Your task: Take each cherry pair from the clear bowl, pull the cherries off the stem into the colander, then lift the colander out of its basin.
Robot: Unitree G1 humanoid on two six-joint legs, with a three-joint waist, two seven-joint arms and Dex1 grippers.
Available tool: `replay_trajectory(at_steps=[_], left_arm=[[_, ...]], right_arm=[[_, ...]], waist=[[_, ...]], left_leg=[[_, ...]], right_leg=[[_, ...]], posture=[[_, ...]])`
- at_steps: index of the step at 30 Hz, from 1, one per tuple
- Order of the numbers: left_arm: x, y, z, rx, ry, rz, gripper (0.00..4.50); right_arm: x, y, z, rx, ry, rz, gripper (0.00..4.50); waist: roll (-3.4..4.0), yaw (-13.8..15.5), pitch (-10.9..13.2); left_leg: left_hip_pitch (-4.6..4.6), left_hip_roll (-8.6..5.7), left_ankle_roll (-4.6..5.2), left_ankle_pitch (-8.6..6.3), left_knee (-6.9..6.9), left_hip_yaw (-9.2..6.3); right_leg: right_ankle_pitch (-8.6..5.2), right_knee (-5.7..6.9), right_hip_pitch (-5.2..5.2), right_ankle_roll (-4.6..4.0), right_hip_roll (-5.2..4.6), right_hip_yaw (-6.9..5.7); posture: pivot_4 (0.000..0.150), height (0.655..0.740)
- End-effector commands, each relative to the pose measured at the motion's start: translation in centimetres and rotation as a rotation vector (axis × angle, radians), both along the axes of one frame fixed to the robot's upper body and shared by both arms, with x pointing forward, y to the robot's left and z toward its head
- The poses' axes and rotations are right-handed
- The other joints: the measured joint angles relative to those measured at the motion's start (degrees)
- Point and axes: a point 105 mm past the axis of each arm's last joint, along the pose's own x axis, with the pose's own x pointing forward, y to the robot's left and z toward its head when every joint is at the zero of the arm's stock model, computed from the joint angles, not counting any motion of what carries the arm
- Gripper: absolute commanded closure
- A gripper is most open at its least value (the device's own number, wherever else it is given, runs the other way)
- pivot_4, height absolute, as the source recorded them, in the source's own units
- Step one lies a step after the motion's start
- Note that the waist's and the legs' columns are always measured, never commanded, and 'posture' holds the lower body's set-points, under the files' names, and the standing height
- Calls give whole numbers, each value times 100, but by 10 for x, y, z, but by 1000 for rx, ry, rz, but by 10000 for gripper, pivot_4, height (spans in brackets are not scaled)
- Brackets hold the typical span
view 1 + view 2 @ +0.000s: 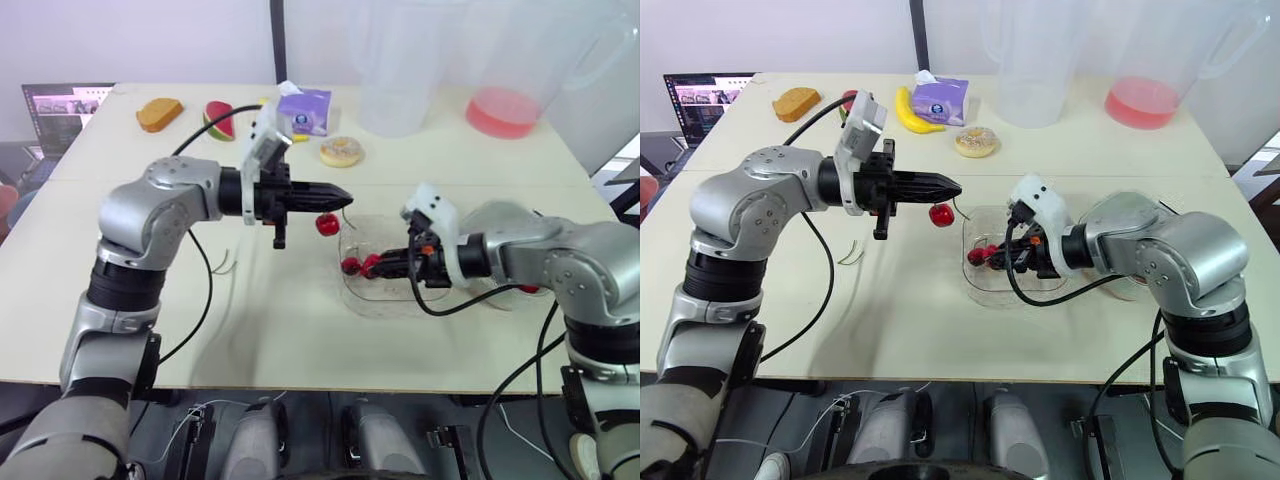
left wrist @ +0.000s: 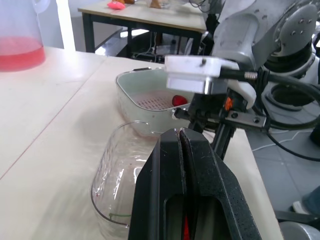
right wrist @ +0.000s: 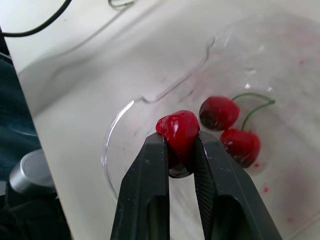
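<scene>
The shiny red cherry is squeezed between the two black fingers of the right hand, which is closed tight on it. It sits low over the clear plastic bowl, so if it slips it should only drop back in. Just beside it, down in the bowl, lies a pair of red cherries on a green stem, not picked yet.

A dangling red cherry hangs in the air just left of the bowl, under the tips of the left hand. That hand is pinched all the way shut. I think it holds this cherry by its stem, but the stem is too thin to see well. The two hands point at each other with a gap between them. That looks like the way to pull a pair apart: one hand has the stem and the other has a fruit.

The white colander with small holes sits inside the white plastic basin, just right of the bowl on the pale desk. A lone red cherry lies in it. It stands close, so the right hand has only a short way to go to drop its fruit. Lifting the colander out comes last.
</scene>
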Motion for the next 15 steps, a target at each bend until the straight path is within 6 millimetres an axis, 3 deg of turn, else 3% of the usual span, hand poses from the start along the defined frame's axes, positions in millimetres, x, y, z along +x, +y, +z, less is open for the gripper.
replay_trajectory(at_steps=[1, 3, 6, 8, 12, 15], left_arm=[[-3, 0, 11, -17, -54, -16, 45000], [-3, 2, 11, -15, -54, -12, 45000], [-3, 6, 11, -10, -56, 6, 45000], [-4, 7, 12, -11, -54, 10, 45000], [-7, 8, 12, -16, -46, 12, 45000], [-8, 7, 10, -24, -37, 14, 45000]], right_arm=[[2, -1, 20, 33, -84, -16, 42556], [4, -9, 36, 59, -134, -47, 42556], [15, -51, 71, 39, -278, -234, 42556], [20, -76, 80, -10, -336, -350, 42556], [27, -126, 78, -185, -402, -561, 42556], [23, -154, 54, -312, -378, -671, 42556]], waist=[[0, -2, 0], [0, 3, 0], [0, 26, 0], [0, 45, 0], [0, 19, 0], [0, 13, 0]], left_leg=[[0, 0, 0, 0, 0, 0], [0, 0, 0, 0, -1, 0], [-1, -1, 0, 0, -1, 1], [-2, -3, 2, -1, -1, -1], [-2, -3, 5, -3, -2, 0], [-1, -1, 4, -2, -4, 1]], right_leg=[[0, 0, 0, 0, 0, 0], [0, 0, 0, 0, 0, 0], [0, 0, -1, 0, -2, 0], [0, -4, 1, 0, -6, -3], [0, -14, 6, 1, -13, -1], [0, -13, 4, 1, -9, 1]], posture=[[1500, 7400], [1500, 7400], [1500, 7400], [1500, 7400], [1500, 7400], [1500, 7400]])
